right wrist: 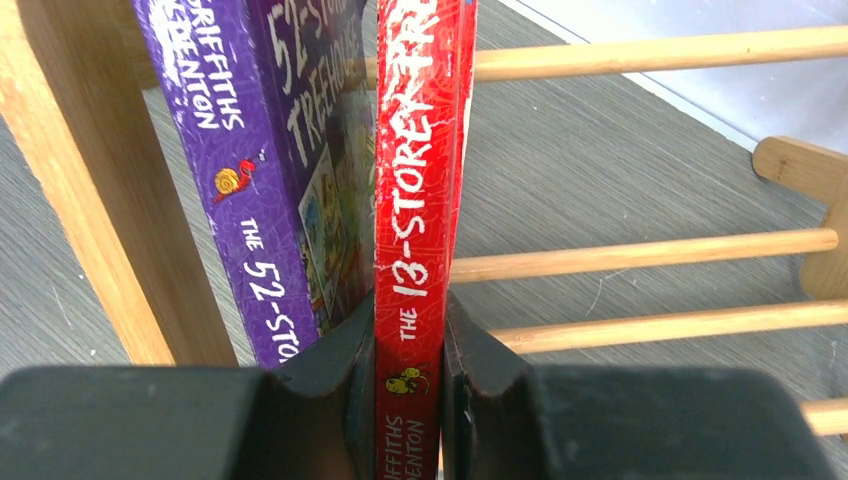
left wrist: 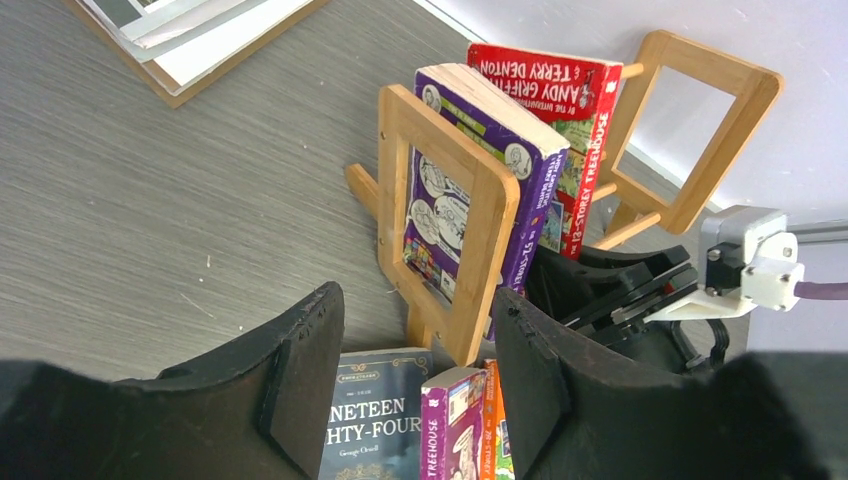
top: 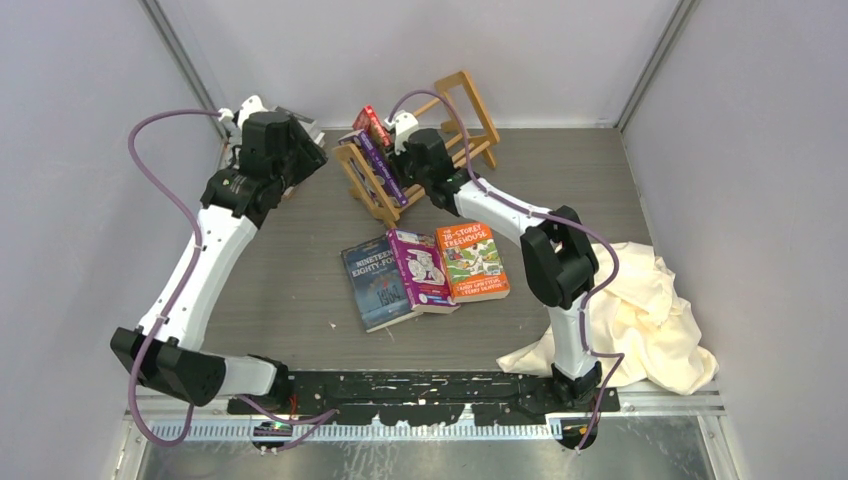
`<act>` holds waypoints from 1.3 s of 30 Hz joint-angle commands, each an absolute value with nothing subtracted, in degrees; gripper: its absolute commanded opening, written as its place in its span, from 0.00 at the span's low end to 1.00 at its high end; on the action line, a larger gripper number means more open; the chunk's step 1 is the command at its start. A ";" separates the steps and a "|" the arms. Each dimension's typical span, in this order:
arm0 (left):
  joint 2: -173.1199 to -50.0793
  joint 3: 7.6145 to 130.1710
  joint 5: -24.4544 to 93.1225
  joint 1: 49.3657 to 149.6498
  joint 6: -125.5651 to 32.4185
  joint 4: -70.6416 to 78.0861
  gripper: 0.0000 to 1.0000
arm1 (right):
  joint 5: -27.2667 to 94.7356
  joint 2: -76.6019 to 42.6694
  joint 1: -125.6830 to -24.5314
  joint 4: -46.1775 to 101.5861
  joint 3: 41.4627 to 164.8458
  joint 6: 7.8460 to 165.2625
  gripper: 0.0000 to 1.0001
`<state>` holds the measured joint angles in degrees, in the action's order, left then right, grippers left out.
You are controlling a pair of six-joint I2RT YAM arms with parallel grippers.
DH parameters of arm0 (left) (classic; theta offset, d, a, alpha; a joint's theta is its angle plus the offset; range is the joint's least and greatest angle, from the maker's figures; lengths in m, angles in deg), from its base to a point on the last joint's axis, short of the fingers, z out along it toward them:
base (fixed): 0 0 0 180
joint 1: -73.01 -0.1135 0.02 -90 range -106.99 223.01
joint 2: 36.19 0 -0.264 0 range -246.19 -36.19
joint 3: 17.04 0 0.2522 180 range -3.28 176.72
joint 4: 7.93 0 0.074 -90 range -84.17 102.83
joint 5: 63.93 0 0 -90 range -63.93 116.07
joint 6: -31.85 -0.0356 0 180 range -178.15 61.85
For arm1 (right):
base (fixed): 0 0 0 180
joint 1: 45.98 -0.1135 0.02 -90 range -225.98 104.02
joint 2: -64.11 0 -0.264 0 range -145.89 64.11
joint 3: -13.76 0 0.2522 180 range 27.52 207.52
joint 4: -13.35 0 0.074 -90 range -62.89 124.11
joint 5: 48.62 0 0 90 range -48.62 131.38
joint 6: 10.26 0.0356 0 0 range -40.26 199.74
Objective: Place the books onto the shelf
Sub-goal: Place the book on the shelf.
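Red book (right wrist: 415, 150), "The 13-Storey Treehouse", in right claw (right wrist: 410, 345)

Grey table (top: 290, 260), light-wood rack (top: 470, 100), three paperbacks (top: 425, 270) lying flat, crumpled cream cloth (top: 650, 320), larger flat books (left wrist: 190, 40)

This is looking like a robotics lab test cell, not a home or an office. Plain pale walls (top: 70, 180) are closing in the work area on three sides, with metal corner strips (top: 656, 62) running up between them. Two white-and-black robot arms, the left arm (top: 205, 270) and the right arm (top: 495, 212), are standing bolted to a black perforated rail (top: 420, 385) along the near edge of a grey wood-grain table (top: 290, 260). Purple cables (top: 168, 115) are looping off them. Books (top: 425, 268), a small wooden rack (left wrist: 495, 235) and a crumpled cream cloth (top: 650, 320) are sitting there like staged props.
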<state>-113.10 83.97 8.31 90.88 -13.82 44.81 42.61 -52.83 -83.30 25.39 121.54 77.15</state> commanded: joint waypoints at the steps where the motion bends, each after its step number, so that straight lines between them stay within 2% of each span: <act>1: -110.10 81.87 8.67 90.45 -14.32 38.87 0.57 | 40.01 -51.59 -83.11 14.65 121.52 76.87 0.01; 21: -104.05 68.08 8.20 90.41 -14.27 28.94 0.56 | 40.20 -54.79 -83.74 4.79 114.00 73.13 0.01; 26: -103.64 67.48 7.38 90.43 -14.77 28.79 0.57 | 41.16 -55.20 -84.88 5.02 113.87 72.51 0.13; 39: -104.95 67.65 8.38 90.42 -13.83 27.59 0.57 | 44.09 -52.58 -85.79 4.63 109.24 72.18 0.08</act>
<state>-105.69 67.29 8.55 90.81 -13.79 32.15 43.75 -55.13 -84.85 4.89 111.48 72.58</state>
